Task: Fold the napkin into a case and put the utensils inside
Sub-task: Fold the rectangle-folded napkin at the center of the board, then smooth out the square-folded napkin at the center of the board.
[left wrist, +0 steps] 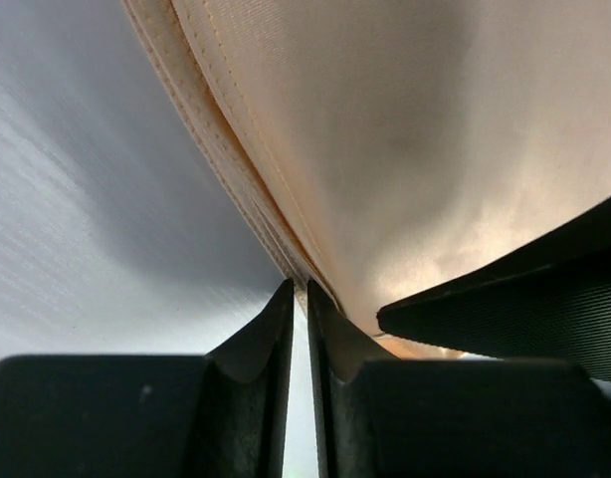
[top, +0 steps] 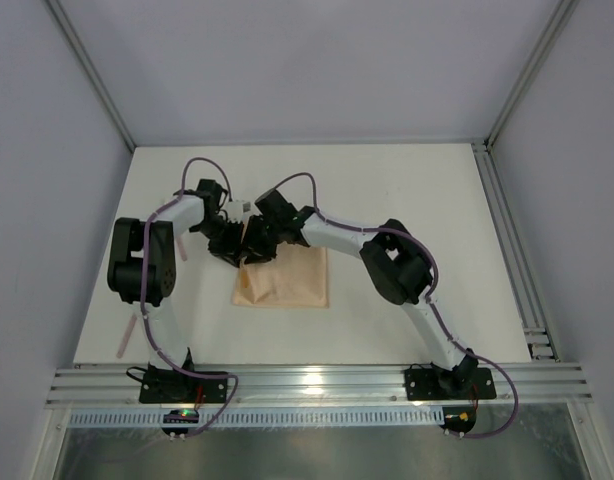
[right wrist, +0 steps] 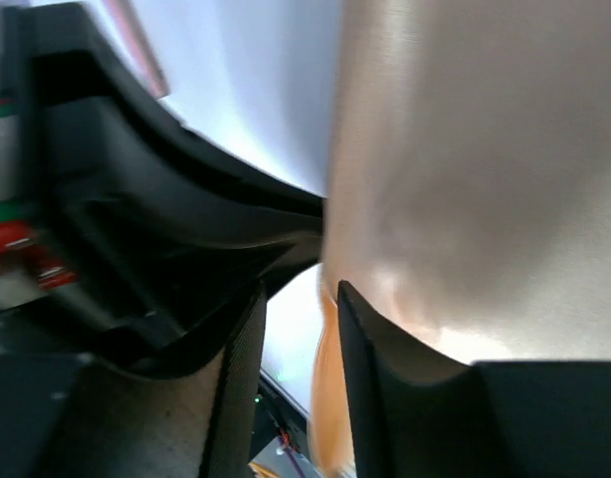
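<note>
Two pincers crowd the left edge of the napkin [top: 287, 282] at mid-desk [top: 407, 190]. The left pincer [left wrist: 298, 291] is almost clenched at its edge; whether it grips, I cannot tell. The right pincer [right wrist: 301, 291] stands parted, cloth loose between. The napkin spreads nearward and rightward, long axis crosswise.

table [top: 417, 190]: white, matte | near rail [top: 317, 384]: aluminium, slotted | side rail [top: 512, 250]: along table's right edge | walls [top: 307, 60]: pale grey
</note>
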You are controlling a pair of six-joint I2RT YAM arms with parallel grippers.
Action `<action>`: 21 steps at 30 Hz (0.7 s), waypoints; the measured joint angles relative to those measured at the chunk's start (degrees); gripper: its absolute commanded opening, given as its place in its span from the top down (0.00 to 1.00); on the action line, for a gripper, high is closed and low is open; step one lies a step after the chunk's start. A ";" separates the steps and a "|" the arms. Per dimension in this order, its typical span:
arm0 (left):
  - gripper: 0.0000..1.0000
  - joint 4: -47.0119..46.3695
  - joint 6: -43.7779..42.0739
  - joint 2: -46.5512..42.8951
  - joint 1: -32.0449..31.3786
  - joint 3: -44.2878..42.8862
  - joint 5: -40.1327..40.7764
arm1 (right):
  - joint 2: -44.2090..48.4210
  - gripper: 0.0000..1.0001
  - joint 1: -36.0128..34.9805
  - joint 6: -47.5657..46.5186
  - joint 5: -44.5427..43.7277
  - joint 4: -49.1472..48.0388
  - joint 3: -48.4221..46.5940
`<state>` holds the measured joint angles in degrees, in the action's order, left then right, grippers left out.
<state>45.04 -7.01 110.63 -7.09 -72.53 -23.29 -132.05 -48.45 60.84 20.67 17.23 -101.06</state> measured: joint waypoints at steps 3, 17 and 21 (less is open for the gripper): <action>0.82 0.85 -0.87 0.00 0.17 -0.66 1.51 | 0.26 0.54 -0.15 -2.80 0.39 0.44 -1.75; 0.56 7.41 -5.62 -10.29 3.34 -1.60 5.84 | 29.46 0.60 1.81 -21.84 0.04 7.89 22.75; 0.54 10.14 -8.22 -14.95 -2.34 -0.11 6.62 | 32.28 0.60 5.38 -24.83 -0.44 8.76 29.00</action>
<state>55.18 -15.22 95.68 -9.43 -72.64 -16.67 -99.77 -43.07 36.01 20.23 26.00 -72.05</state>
